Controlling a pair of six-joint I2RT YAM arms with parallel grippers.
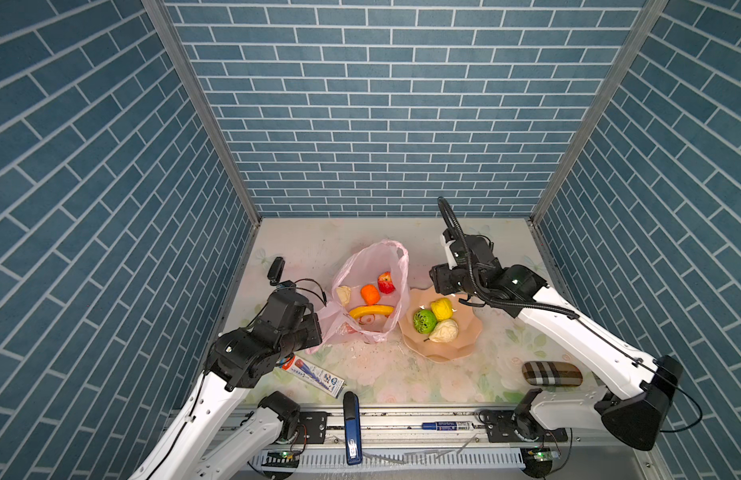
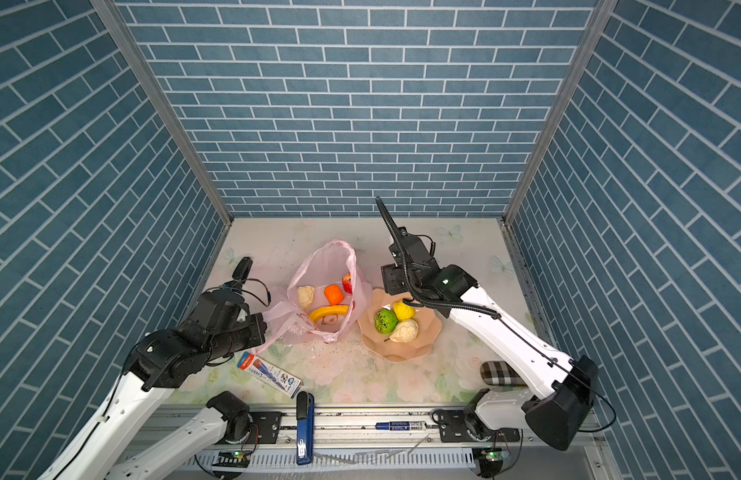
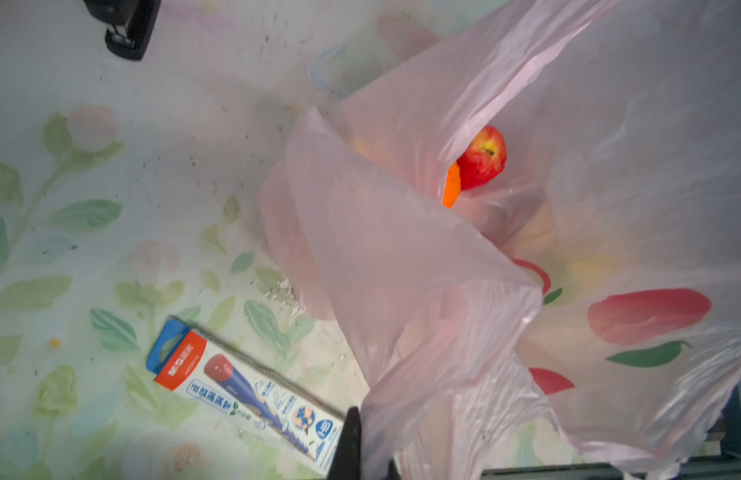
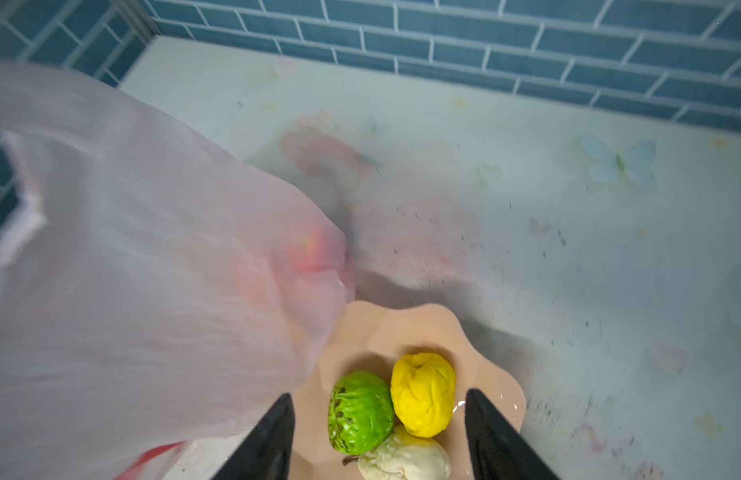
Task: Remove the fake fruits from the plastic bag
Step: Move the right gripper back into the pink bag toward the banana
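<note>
Top views, both: the plastic bag (image 1: 362, 266) stands at mid-table with its mouth open upward. Its side lies against the rim of the peach plate (image 1: 464, 351) to its right. Four items are inside the bag: a cream fruit (image 1: 343, 295), an orange fruit (image 1: 370, 294), a red fruit (image 1: 386, 282) and, nearest the front, the banana (image 1: 370, 311). Three are on the plate, touching one another: green fruit (image 1: 425, 321), yellow round fruit (image 1: 442, 308) and second cream fruit (image 1: 443, 331).

Left gripper (image 3: 370, 461): clamped tight on a gathered handle of the bag, with the film stretched out toward the left (only one black finger shows in the left wrist view).

Right gripper (image 4: 381, 440): fingers well apart and gripping nothing. It hangs above the plate's far side, with the green and yellow fruits below the gap.

Also noted: pencil box (image 1: 314, 374) near the left arm; stapler (image 1: 352, 428) on the front rail.
</note>
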